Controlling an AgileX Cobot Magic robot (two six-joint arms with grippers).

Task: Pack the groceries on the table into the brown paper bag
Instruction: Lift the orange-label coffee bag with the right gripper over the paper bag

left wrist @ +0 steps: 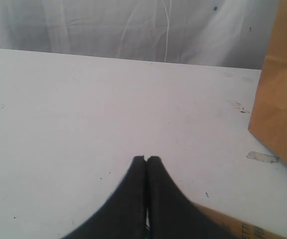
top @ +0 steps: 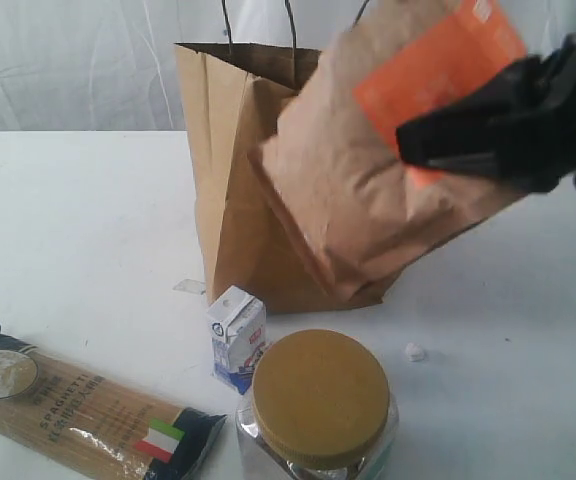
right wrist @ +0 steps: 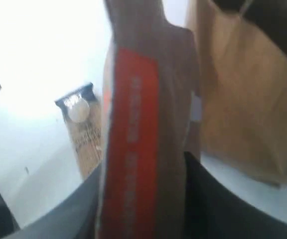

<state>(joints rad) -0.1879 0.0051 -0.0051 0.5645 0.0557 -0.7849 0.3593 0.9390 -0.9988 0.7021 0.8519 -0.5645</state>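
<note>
My right gripper [top: 438, 145] [right wrist: 143, 169] is shut on the brown-orange pouch [top: 368, 170] [right wrist: 143, 124] and holds it tilted in the air, in front of the upper part of the brown paper bag [top: 228, 170] [right wrist: 248, 99]. The bag stands upright and open on the white table [top: 68, 220]. In front of it stand a small white-blue carton [top: 236, 338] and a clear jar with a mustard lid [top: 320, 400]. The spaghetti pack [top: 78, 410] [right wrist: 83, 129] lies flat at the front left. My left gripper [left wrist: 146, 159] is shut on nothing, low over the table [left wrist: 83, 99], with the bag [left wrist: 280, 84] off to one side.
A small white scrap [top: 414, 351] lies on the table to the right of the jar. A bit of clear tape [top: 190, 286] [left wrist: 263, 157] sticks to the tabletop by the bag's foot. White cloth hangs behind the table.
</note>
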